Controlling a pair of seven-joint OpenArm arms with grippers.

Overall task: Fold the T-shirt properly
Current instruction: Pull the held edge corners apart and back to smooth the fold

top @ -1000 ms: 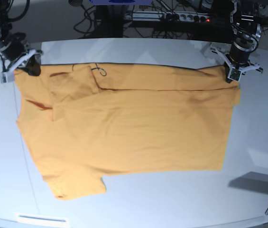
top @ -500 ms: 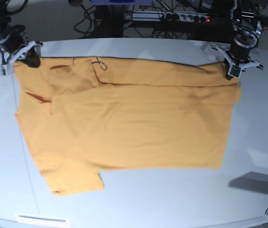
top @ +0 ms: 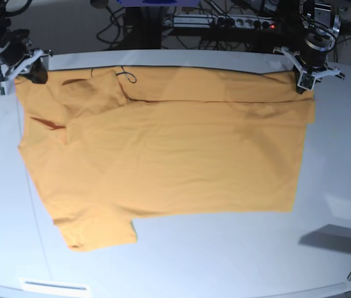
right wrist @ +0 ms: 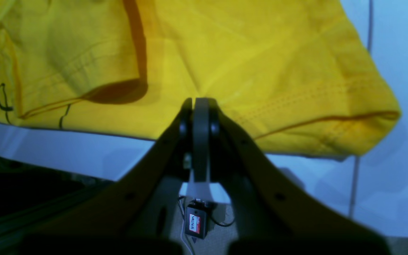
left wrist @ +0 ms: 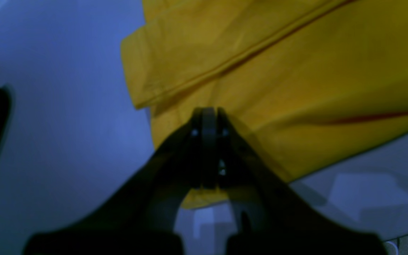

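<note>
In the base view the right gripper point(top: 25, 70) sits at about 10 o'clock of the scene, at the far left corner of the T-shirt point(top: 163, 149). Its jaws are pressed together on the cloth there; the right wrist view shows the same gripper point(right wrist: 200, 106) pinching a fold of the T-shirt point(right wrist: 225, 53) beside a stitched hem.

The T-shirt is held up by its far edge between the two grippers over the pale tabletop point(top: 225, 261), filling most of its middle. Its long axis runs from 9 o'clock to 3 o'clock. The sleeves are at the 9 o'clock end: one sleeve point(top: 97, 233) sticks out toward 7 o'clock at the near edge, the other point(top: 91, 96) is folded over onto the body near the far edge. The straight hem faces 3 o'clock. A strip along the far edge is doubled over, with a crease running left to right.

At about 2 o'clock the left gripper point(top: 304, 85) holds the far right corner, jaws shut on cloth. In the left wrist view this gripper point(left wrist: 207, 117) nips the T-shirt point(left wrist: 296, 71) just beside a folded hem corner.
</note>
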